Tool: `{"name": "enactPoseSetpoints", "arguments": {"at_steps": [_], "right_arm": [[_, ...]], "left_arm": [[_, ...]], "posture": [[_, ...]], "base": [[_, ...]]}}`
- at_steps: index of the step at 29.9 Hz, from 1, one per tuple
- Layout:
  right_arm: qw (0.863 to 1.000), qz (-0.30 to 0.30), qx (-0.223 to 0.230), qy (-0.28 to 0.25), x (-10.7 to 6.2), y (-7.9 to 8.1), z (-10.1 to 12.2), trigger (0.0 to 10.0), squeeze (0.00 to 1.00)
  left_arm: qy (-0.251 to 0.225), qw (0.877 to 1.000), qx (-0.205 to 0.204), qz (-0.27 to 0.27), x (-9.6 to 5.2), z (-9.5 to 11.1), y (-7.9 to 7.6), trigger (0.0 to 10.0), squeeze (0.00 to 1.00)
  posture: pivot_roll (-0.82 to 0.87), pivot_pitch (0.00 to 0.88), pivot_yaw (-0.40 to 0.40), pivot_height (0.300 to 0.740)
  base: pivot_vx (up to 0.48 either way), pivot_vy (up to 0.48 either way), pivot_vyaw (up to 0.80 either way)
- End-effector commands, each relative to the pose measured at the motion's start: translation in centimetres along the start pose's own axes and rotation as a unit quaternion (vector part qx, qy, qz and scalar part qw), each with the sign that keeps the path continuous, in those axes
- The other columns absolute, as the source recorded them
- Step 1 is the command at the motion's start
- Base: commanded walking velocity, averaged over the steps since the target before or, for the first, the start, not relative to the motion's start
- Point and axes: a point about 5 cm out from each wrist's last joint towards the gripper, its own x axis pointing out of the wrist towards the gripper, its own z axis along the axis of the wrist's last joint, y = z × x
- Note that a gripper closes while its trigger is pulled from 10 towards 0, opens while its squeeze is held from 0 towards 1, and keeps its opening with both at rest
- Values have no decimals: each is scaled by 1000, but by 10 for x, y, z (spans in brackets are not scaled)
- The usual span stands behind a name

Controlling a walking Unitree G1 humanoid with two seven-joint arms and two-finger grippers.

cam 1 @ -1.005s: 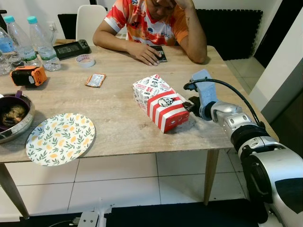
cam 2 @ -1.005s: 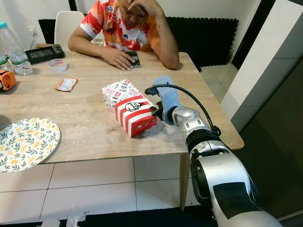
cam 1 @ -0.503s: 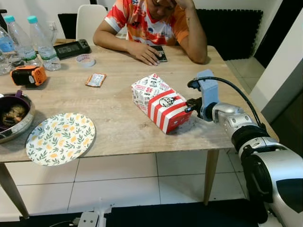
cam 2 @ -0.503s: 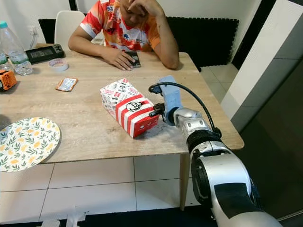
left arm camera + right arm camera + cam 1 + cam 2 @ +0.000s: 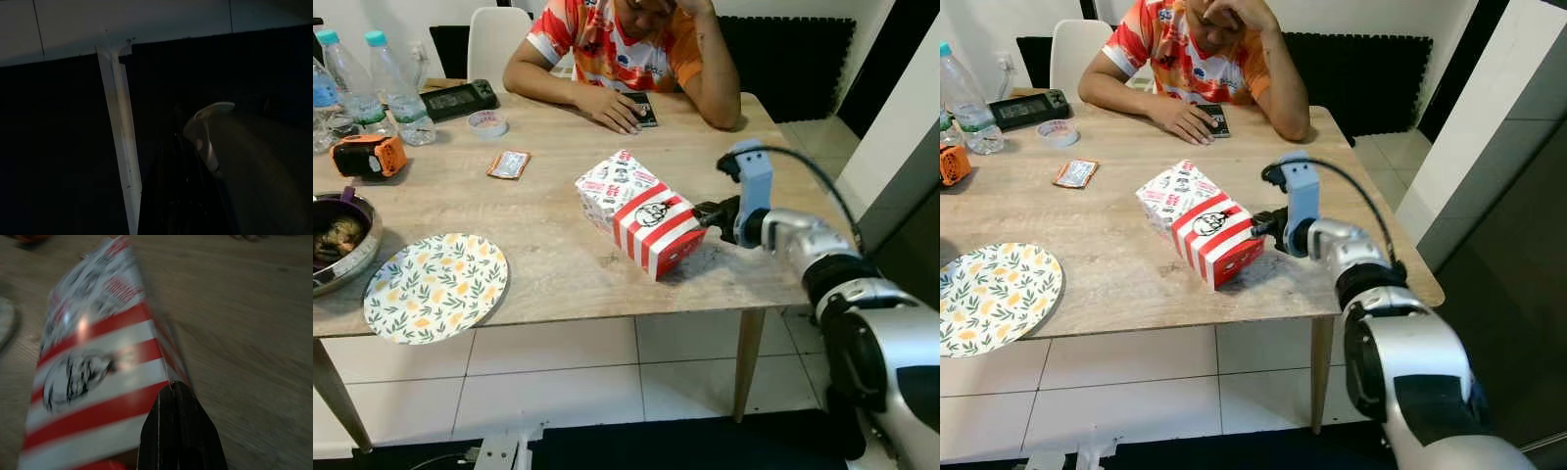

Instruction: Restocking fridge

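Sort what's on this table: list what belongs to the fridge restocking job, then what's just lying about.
Job:
box, red and white, on the table
right gripper, fingers shut on the box's edge

Lying about:
plate
bowl
bottles
sachet
tape roll
phone by a person's hand

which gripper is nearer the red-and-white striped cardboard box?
Right. The right gripper touches the red-and-white striped cardboard box at its right edge on the wooden table. The left arm hangs idle below the tabletop.
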Motion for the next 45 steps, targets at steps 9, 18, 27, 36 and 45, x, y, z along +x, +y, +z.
{"name": "enactPoseSetpoints", "arguments": {"at_steps": [9,18,27,36,45], "right_arm": [[999,40,7,14,-18,-9,2,0,0],[996,13,-49,74,-12,-13,-25,0,0],[990,-13,-100,101,0,-7,-36,0,0],[988,-23,-118,97,2,-5,-28,10000,1000],[987,-27,-125,102,3,-4,-28,3882,157]], "left_arm": [[21,1000,-3,-15,2,-7,-13,10000,0],[20,1000,1,-16,3,-4,-13,10000,0],[17,1000,0,-14,3,-3,-11,10000,0],[15,1000,-5,-8,2,-5,-10,10000,0],[9,1000,-6,-8,2,-2,-10,10000,0]], "posture": [[58,131,-74,740],[60,129,-71,740],[66,137,-76,740],[73,135,-93,740],[74,123,-98,740]], "base": [[0,0,0],[0,0,0],[0,0,0],[0,0,0],[0,0,0]]}}
